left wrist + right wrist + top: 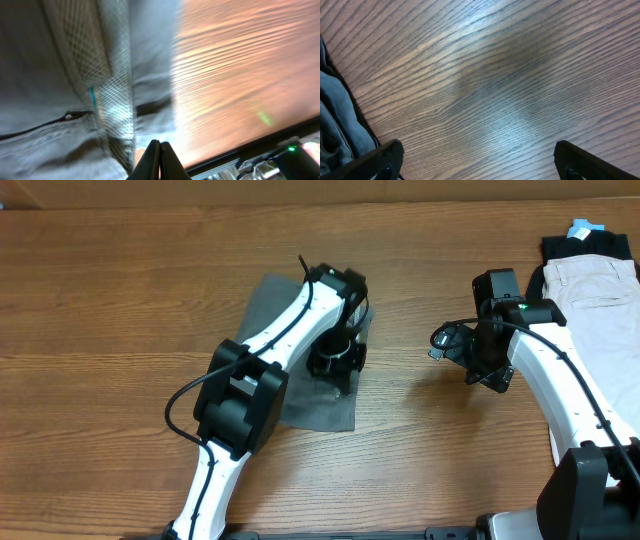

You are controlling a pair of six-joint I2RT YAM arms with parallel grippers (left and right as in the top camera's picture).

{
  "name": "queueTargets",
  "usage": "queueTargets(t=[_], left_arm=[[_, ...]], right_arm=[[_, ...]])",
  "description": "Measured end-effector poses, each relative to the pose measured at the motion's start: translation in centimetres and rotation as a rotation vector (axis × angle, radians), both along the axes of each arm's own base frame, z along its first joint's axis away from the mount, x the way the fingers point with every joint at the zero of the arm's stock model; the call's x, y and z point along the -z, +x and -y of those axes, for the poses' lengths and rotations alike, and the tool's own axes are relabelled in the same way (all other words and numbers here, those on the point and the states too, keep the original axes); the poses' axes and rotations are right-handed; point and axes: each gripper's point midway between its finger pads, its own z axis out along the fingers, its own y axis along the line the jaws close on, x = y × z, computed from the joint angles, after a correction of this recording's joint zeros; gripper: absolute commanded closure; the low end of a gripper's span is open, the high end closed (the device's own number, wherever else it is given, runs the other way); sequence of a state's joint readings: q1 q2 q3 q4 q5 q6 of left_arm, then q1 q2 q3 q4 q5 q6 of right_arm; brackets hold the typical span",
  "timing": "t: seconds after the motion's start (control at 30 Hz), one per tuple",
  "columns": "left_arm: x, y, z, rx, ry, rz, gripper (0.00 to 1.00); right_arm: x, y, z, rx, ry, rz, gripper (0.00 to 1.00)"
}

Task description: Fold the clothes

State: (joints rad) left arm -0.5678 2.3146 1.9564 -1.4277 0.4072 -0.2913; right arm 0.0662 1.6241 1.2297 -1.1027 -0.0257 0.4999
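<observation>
the grey shorts [320,408] lie crumpled at the centre of the overhead view on the wooden table [110,300], mostly under the left arm. the left gripper [336,358] is moving above their right part. in the left wrist view its fingers [156,159] are clenched tip to tip at the cloth's edge, beside a patch of mesh lining [112,107]; whether a fold is actually pinched between them is hard to tell. the right gripper [446,340] hangs over bare wood right of the shorts, its jaws spread wide with nothing between them. a beige garment [600,290] and a black garment [590,246] lie at the upper right
</observation>
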Motion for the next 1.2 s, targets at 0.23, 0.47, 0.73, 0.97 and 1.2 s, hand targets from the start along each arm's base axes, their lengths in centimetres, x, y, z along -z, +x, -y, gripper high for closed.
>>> queueTargets(t=[0.23, 0.47, 0.73, 0.97, 1.2], left_arm=[[-7.1, 6.0, 1.3, 0.01, -0.082, 0.344, 0.9], [-9.5, 12.2, -3.2, -0.229, 0.072, 0.575, 0.76], [-7.2, 15.5, -5.4, -0.379, 0.111, 0.633, 0.79], [-4.6, 15.4, -2.9, -0.393, 0.037, 0.593, 0.81], [-1.4, 15.6, -0.5, -0.403, 0.014, 0.568, 0.75]], right_arm=[[0.0, 0.0, 0.0, 0.0, 0.0, 0.0, 0.0], [0.0, 0.0, 0.0, 0.0, 0.0, 0.0, 0.0], [0.0, 0.0, 0.0, 0.0, 0.0, 0.001, 0.0], [0.0, 0.0, 0.0, 0.001, 0.0, 0.0, 0.0], [0.0, 0.0, 0.0, 0.0, 0.0, 0.0, 0.0]])
